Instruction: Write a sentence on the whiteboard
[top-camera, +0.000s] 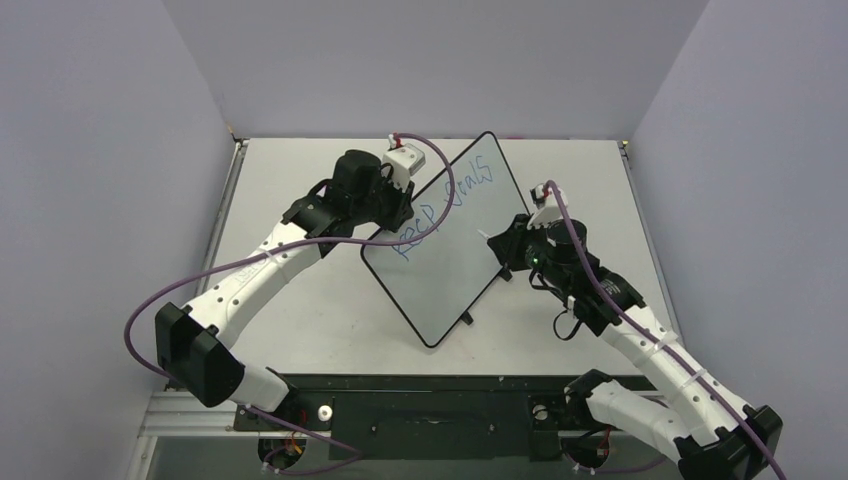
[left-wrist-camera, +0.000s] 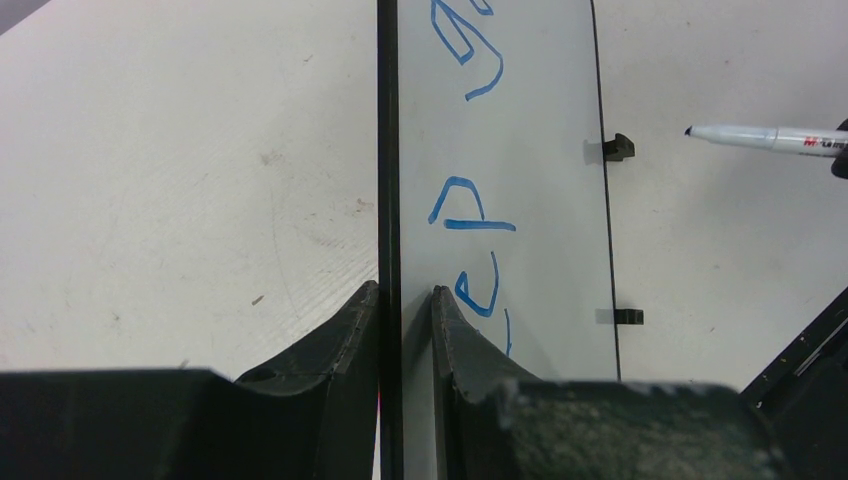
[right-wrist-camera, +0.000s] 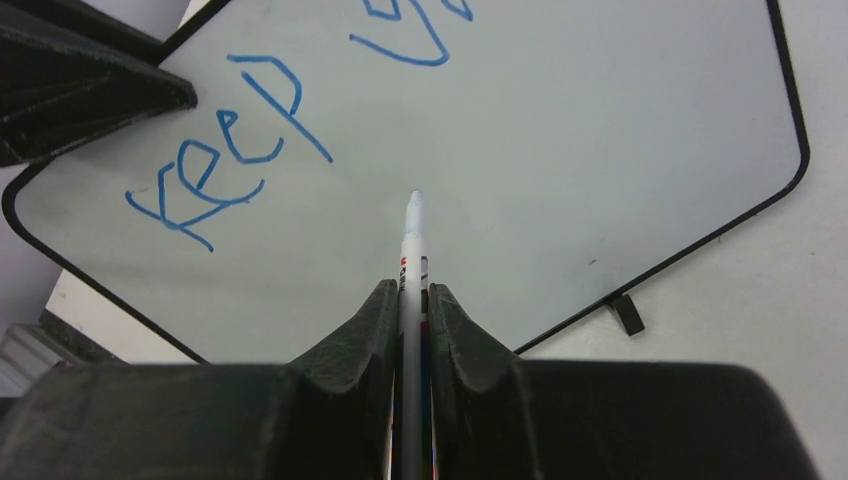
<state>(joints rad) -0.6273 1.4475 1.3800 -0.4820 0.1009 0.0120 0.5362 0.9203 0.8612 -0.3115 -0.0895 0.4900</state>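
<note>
The whiteboard (top-camera: 450, 285) lies slanted in the middle of the top view. The left gripper (left-wrist-camera: 405, 300) pinches its edge tight. The right gripper (right-wrist-camera: 413, 295) squeezes a marker (right-wrist-camera: 413, 225) that points at the bare part. The sentence (top-camera: 418, 237) reads only "keep goals", so the next words probably go underneath. No boxes or bowls show.
</note>
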